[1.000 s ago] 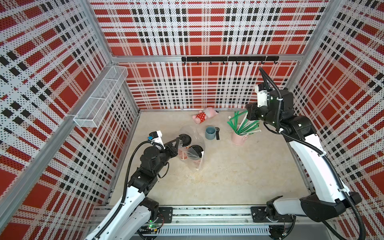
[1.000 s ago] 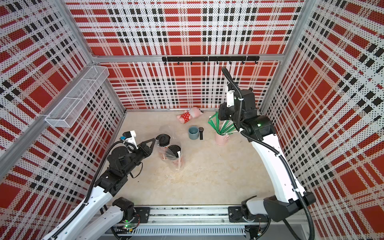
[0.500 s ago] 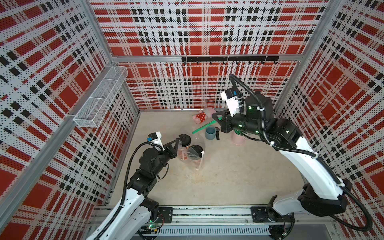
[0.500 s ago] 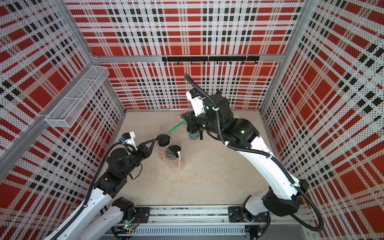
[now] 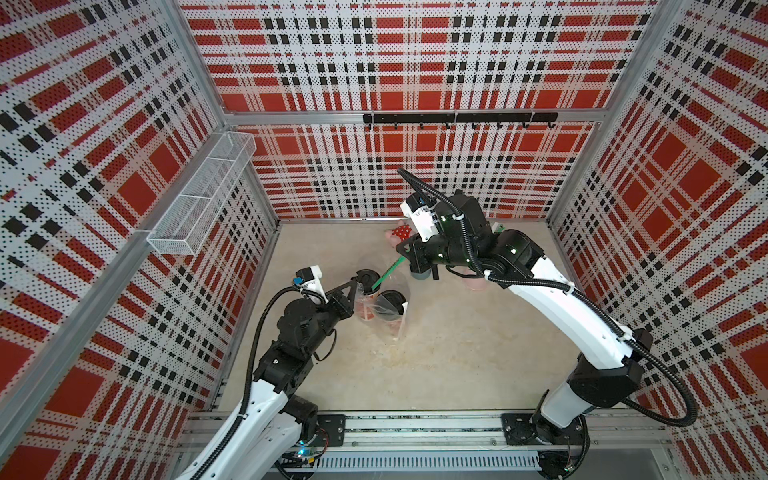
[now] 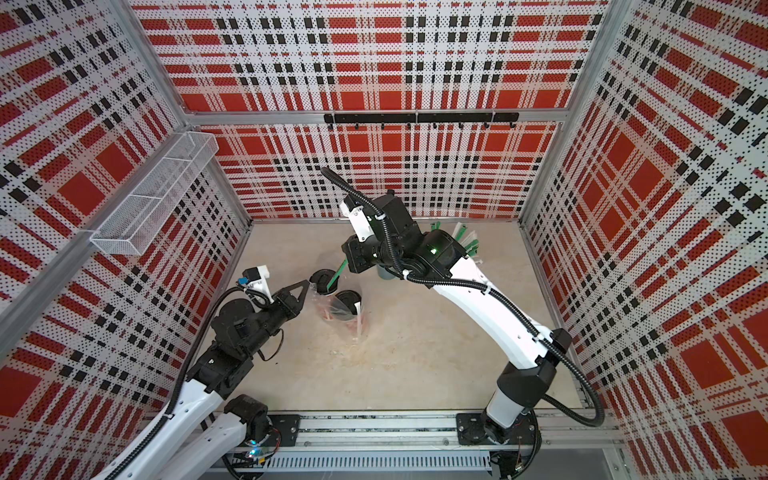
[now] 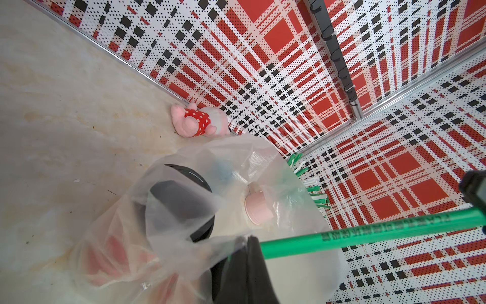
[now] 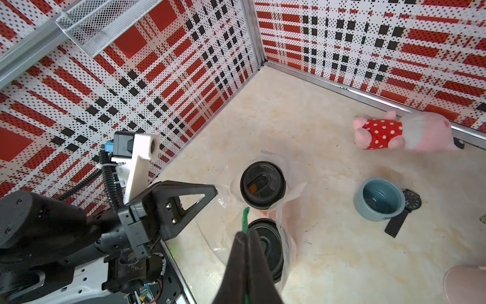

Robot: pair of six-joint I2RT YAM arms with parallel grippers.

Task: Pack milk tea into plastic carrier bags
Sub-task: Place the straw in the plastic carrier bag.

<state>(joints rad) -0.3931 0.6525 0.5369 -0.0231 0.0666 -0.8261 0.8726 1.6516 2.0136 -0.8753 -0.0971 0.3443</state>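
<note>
**Left gripper (image 5: 358,285) pinched the bag, right gripper (image 5: 400,249) pinched a straw**

Left gripper's fingers were pressed together on the edge of the clear plastic bag (image 5: 397,322). In the left wrist view the film bunched up right at the black fingertips (image 7: 248,239). The bag stood on the beige floor (image 5: 457,340) left of the middle, with both red cups inside it, upright and side by side. Their black lids, 1 farther back (image 8: 263,184) and 1 nearer the front (image 8: 269,244), showed through the open mouth.

The right gripper, reaching across from the right, had its fingers pressed together on 1 green straw (image 5: 388,272). The straw slanted down, and in the right wrist view its free end (image 8: 246,213) lay between the 2 lids. Whether it touched either cup could not be told.

A short grey-blue cup (image 8: 378,200) stood apart from the bag. The pink cup (image 5: 473,283) of straws stood beyond it, partly hidden by the right arm. A pink plush toy (image 8: 381,134) lay against the back wall.
</note>
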